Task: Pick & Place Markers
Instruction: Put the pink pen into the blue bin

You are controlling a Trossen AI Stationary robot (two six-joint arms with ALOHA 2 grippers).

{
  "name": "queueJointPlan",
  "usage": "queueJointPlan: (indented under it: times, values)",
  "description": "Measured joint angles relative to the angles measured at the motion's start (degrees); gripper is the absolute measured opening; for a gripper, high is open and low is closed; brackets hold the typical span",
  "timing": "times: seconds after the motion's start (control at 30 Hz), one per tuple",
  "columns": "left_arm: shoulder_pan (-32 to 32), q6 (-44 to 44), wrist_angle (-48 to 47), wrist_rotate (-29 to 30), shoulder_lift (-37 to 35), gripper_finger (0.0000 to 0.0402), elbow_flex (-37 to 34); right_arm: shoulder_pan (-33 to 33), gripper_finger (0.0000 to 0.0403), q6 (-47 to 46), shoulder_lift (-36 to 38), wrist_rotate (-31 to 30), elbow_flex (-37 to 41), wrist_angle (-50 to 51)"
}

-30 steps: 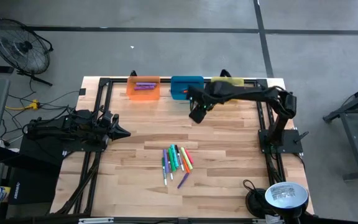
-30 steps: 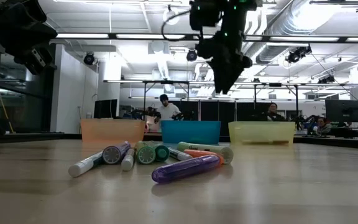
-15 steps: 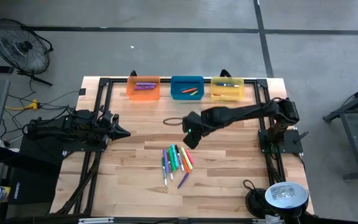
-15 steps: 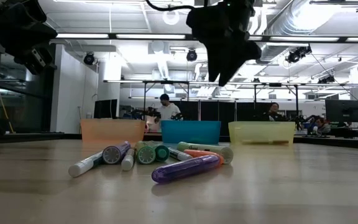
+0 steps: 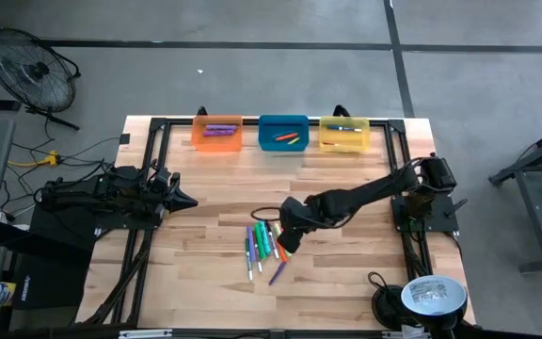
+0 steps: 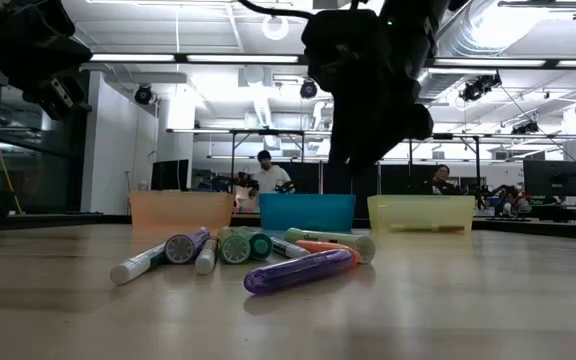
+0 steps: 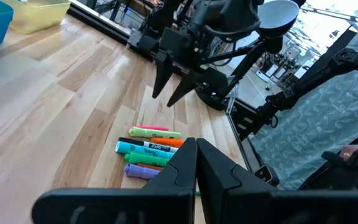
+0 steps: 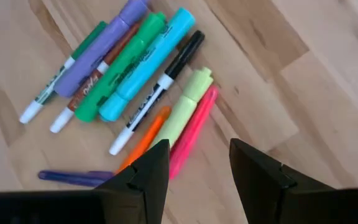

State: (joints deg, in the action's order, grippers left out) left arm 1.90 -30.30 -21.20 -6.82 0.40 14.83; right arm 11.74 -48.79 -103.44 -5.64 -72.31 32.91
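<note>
The markers (image 5: 264,247) lie in a loose pile on the table's near middle: purple, green, blue, yellow-green, pink and orange sticks (image 8: 135,74), seen end-on in the low view (image 6: 258,255). My right gripper (image 5: 287,241) hangs open just above the pile's right side, fingers pointing down and touching nothing. In the right wrist view its fingertips (image 8: 197,158) frame the yellow-green marker (image 8: 184,109) and the pink marker (image 8: 196,127). My left gripper (image 5: 189,201) waits shut at the table's left (image 7: 196,155).
Three translucent bins stand along the far edge: orange (image 5: 217,133), blue (image 5: 283,132) and yellow (image 5: 344,133), each with markers inside. A black frame runs round the table (image 5: 154,160). Bare wood lies between the pile and the bins. People sit in the room beyond (image 6: 268,175).
My right gripper has swung from beside the blue bin at the far edge toward the near edge and down. It now hangs just above the right side of the marker pile. The markers have not moved.
</note>
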Motion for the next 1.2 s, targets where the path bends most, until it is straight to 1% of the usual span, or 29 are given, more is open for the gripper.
queueJointPlan:
  times: [0.1,0.3,0.4,0.5,0.57,0.7,0.77,0.83,0.93,1.07,1.13,1.2]
  values:
    - [0.00,0.00,-0.02,-0.01,-0.01,0.0001,-0.01,0.82,0.0155,-0.33,-0.31,-0.53,1.25,-1.95]
    - [0.01,0.00,-0.02,-0.01,0.00,0.0001,0.00,1.97,0.0155,-0.37,-2.32,-1.16,0.08,-5.50]
    - [0.01,0.00,-0.17,-0.01,-0.02,0.0001,0.00,1.94,0.0155,0.28,-5.10,-0.83,-3.46,-4.73]
    - [0.01,0.00,-0.20,0.06,-0.02,0.0001,0.00,1.89,0.0155,2.33,-8.66,-0.73,-9.13,-3.86]
    - [-0.01,0.00,-0.20,0.06,-0.02,0.0001,0.00,1.93,0.0155,2.32,-11.37,-1.95,-13.61,0.30]
    - [0.01,0.00,-0.27,0.04,-0.02,0.0001,0.00,1.43,0.0146,-0.80,-15.84,-4.45,-22.08,11.37]
    - [0.01,0.00,-0.46,0.04,-0.02,0.0001,0.00,1.04,0.0140,-3.37,-17.19,-5.17,-24.59,17.58]
    - [-0.01,0.00,-0.44,0.01,-0.02,0.0001,0.00,0.57,0.0135,-5.74,-17.71,-5.40,-25.46,22.06]
    - [-0.01,0.00,-0.45,0.01,-0.02,0.0001,0.00,-0.21,0.0133,-6.63,-17.70,-2.17,-24.43,23.99]
    - [-0.01,0.00,-0.45,-0.01,-0.02,0.0001,0.00,-1.35,0.0133,-6.40,-17.73,6.05,-20.57,22.30]
    - [0.01,0.00,-0.45,-0.01,-0.02,0.0001,0.00,-1.62,0.0133,-6.48,-17.73,7.68,-18.43,19.75]
    - [0.00,0.00,-0.45,-0.01,-0.02,0.0001,0.00,-1.63,0.0133,-6.65,-17.75,8.06,-17.31,18.86]
